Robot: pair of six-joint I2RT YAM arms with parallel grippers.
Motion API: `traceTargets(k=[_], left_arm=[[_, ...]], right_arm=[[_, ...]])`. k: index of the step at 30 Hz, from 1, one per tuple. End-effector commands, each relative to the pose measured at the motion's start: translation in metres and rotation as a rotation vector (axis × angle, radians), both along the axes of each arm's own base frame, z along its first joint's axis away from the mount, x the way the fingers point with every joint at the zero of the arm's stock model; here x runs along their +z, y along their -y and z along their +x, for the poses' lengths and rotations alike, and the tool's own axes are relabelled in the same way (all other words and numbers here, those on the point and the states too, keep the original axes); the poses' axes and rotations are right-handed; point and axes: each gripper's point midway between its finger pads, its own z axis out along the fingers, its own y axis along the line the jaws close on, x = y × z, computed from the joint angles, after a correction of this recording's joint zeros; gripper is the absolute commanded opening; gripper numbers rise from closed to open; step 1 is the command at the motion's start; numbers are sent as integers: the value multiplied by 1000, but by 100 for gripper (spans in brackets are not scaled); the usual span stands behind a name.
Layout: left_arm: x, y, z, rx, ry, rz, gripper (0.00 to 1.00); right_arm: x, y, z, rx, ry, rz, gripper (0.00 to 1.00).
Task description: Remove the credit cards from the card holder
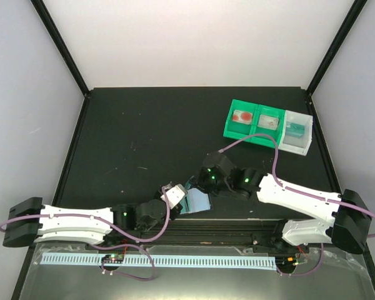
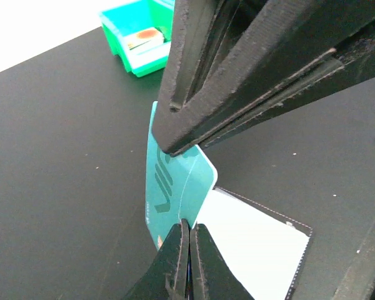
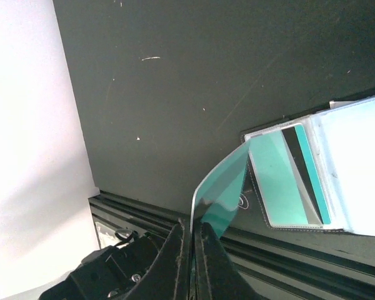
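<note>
The card holder (image 1: 199,202) lies open near the table's front edge, its pale blue panels up. My left gripper (image 1: 177,193) is shut on the lower end of a raised teal credit card; in the left wrist view its fingertips (image 2: 189,229) pinch it in front of the white panel (image 2: 256,244). My right gripper (image 1: 203,183) is shut on the same teal credit card (image 2: 175,181), which stands up out of the holder. In the right wrist view the gripper (image 3: 192,229) holds this card (image 3: 222,187) bent, one end still at the holder (image 3: 347,156). Another teal card (image 3: 278,181) sits in a clear pocket.
A green-and-white three-compartment tray (image 1: 298,117) stands at the back right with small items in it; it also shows in the left wrist view (image 2: 115,34). A black rail (image 1: 206,234) runs along the table's front edge, close under the holder.
</note>
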Motion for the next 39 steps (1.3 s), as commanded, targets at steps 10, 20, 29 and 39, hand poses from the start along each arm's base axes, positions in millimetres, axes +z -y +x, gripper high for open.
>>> traceTargets(k=[10,20,29,39], left_arm=[[27,-11,11,117,-135,-206,41],[40,-15,10,31,-356,-392,67],[72,-11,-8,-127,-588,-659,71],[96,-8,-23,-252,-629,-807,43]], right_arm=[[7,16,14,41,245,-40,1],[31,14,1,306,509,38,1],[65,28,-41,443,696,251,1],[94,33,-60,462,739,413,1]])
